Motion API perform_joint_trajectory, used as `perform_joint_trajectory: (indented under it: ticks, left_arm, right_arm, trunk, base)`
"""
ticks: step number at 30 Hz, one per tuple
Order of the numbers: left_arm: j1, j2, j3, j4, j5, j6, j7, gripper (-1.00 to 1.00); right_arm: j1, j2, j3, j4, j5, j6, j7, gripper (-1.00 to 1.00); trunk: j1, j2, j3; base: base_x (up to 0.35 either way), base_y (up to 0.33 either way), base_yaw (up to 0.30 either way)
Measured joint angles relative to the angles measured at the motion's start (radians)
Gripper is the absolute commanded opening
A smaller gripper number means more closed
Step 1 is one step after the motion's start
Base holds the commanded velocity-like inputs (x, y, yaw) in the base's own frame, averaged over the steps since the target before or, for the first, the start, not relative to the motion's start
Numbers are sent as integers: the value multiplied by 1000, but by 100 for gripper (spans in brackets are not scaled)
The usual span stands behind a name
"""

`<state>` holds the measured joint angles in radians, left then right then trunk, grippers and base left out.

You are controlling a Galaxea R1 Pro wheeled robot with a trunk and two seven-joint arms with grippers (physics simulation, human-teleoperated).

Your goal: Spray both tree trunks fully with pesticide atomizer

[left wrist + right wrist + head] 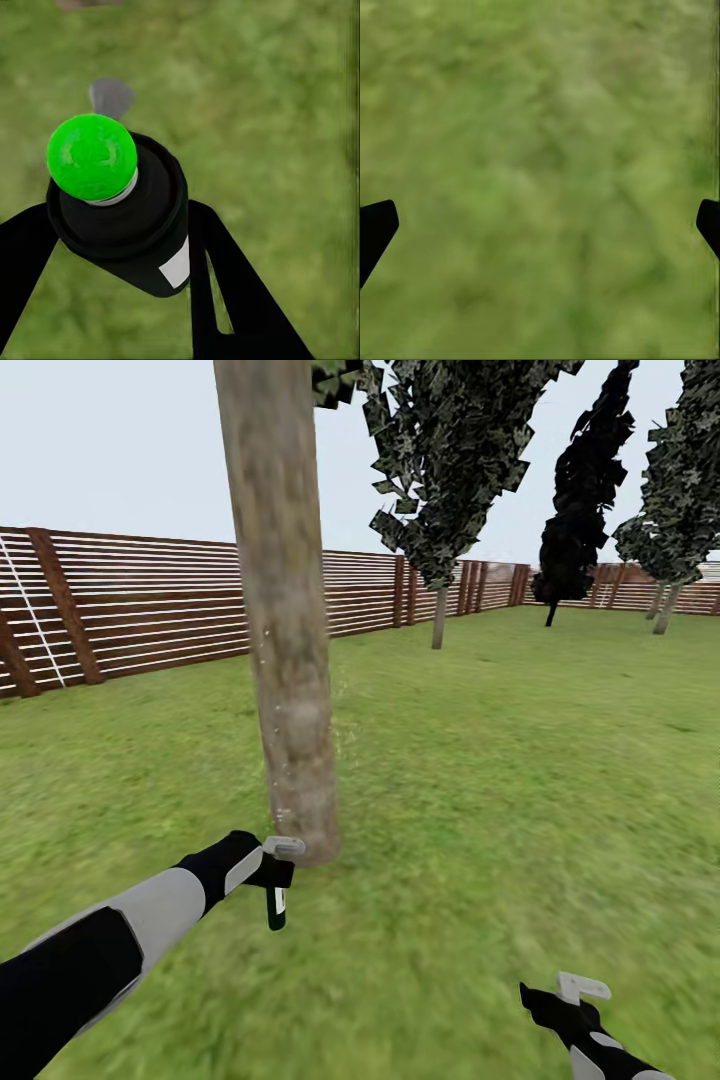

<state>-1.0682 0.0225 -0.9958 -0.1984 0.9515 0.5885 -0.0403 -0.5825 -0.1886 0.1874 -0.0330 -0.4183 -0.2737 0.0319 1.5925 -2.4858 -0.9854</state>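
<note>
Spray step underway: left gripper (272, 875) clamped on pesticide atomizer (124, 214) beside tree trunk (285, 620); right gripper (575, 1000) wide, empty; next, likely aim nozzle at bark.

The thick mottled grey-brown tree trunk (283, 610) is cut off by the head view's upper edge, its crown mostly unseen. Just beside the trunk's foot, the small dark pesticide atomizer (276, 905) is partly hidden inside the left gripper (272, 865). Well apart from the trunk, the right gripper (578, 1000) is cropped by the lower edge. The short green grass (540, 150) is blurred in both wrist views.
</note>
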Motion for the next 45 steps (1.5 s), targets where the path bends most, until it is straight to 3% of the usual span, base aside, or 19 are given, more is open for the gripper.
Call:
perform_joint_trajectory:
  ticks: [25, 28, 39, 42, 45]
  left_arm:
    - [0, 0, 0, 0, 0, -1, 0, -100]
    - [20, 0, -1, 1, -1, -1, 0, -100]
    - [24, 6, 7, -3, -7, 8, 4, -100]
    - [-27, 8, 7, -3, -12, 44, 6, -100]
    - [-123, 5, 10, -4, -12, 120, 6, -100]
  right_arm:
    - [0, 0, 0, 0, 0, 0, 0, 100]
    - [-1, 0, 0, 0, 0, 0, 0, 100]
    - [0, -3, -1, 0, -1, 0, 0, 100]
    - [0, -3, -2, 0, -1, 0, 0, 100]
    - [0, -3, -1, 0, -1, 0, 0, 100]
  trunk:
    - [0, 0, 0]
    - [0, 0, 0]
    - [0, 0, 0]
    - [0, 0, 0]
    - [0, 0, 0]
  base:
    - [80, -322, 181]
    - [0, -298, 197]
    - [-54, -18, 7]
    - [-13, 0, 0]
    - [-2, 0, 0]
